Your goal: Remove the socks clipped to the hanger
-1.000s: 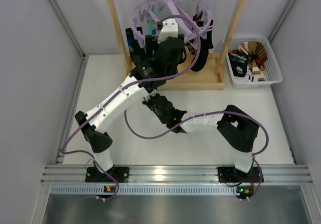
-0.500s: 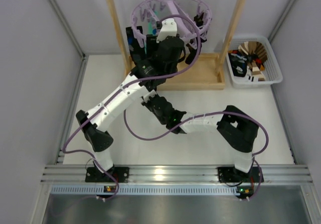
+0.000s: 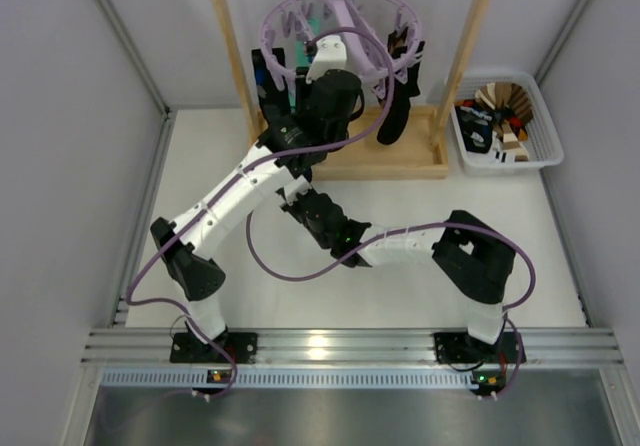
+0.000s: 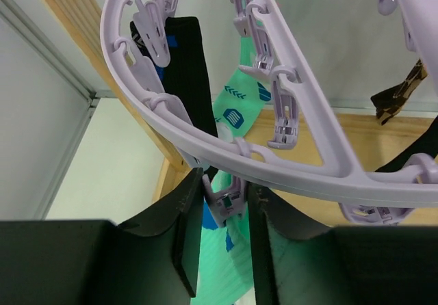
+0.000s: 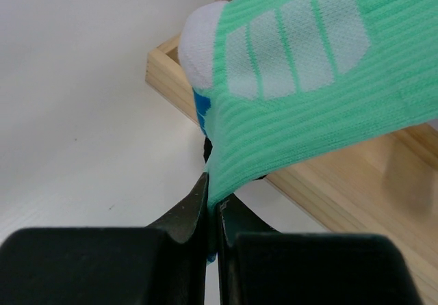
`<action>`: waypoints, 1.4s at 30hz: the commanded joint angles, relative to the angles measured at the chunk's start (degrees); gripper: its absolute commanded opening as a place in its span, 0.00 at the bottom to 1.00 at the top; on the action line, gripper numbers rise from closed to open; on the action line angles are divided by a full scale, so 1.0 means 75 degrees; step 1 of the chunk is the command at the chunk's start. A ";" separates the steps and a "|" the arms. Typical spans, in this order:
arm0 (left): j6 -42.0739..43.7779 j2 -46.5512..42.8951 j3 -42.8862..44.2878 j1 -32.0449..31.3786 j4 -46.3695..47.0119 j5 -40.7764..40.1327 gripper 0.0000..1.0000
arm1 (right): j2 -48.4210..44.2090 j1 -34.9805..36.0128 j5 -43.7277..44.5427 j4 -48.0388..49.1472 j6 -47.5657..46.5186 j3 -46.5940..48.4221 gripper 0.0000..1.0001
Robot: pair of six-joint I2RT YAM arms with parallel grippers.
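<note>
The lilac hanger [image 3: 272,24] hangs from the wooden stand, and its ring [image 4: 315,148] fills the left wrist view. A black sock [image 4: 188,65] and a mint sock [image 4: 243,103] hang from its pegs. My left gripper [image 4: 224,187] is up under the ring, its two fingers pressed on either side of one lilac clip peg [image 4: 226,206] that holds the mint sock. My right gripper [image 5: 213,182], lower down, is shut on the toe end of the mint sock [image 5: 308,100]. Another black sock [image 3: 398,106] dangles on the ring's right side.
The wooden frame stand [image 3: 400,158] has uprights on both sides of the hanger and a base on the table. A white basket [image 3: 538,152] holding cloth items stands at the back right. White walls close in left and right.
My left gripper has shifted slightly left under the ring and its jaws have closed in onto the clip peg. The right arm has held still.
</note>
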 commanded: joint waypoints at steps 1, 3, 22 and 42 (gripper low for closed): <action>0.0060 -0.0081 0.0018 0.0108 0.0289 -0.0057 0.29 | 0.0048 0.0224 -0.0102 0.0310 0.0048 0.0129 0.00; 0.0060 -0.0081 0.0018 0.0120 0.0289 -0.0010 0.19 | -0.0011 0.0247 -0.0067 0.0415 0.0059 -0.0011 0.00; -0.0959 -0.0772 -0.0568 0.0284 0.0301 0.2599 0.64 | -0.3802 -0.0045 0.1117 -0.1035 0.2249 -0.2589 0.00; -0.1851 -0.4974 -0.5052 0.0308 0.0277 0.2850 0.98 | -0.5661 -0.6379 -0.1271 -0.6874 0.3001 -0.0107 0.00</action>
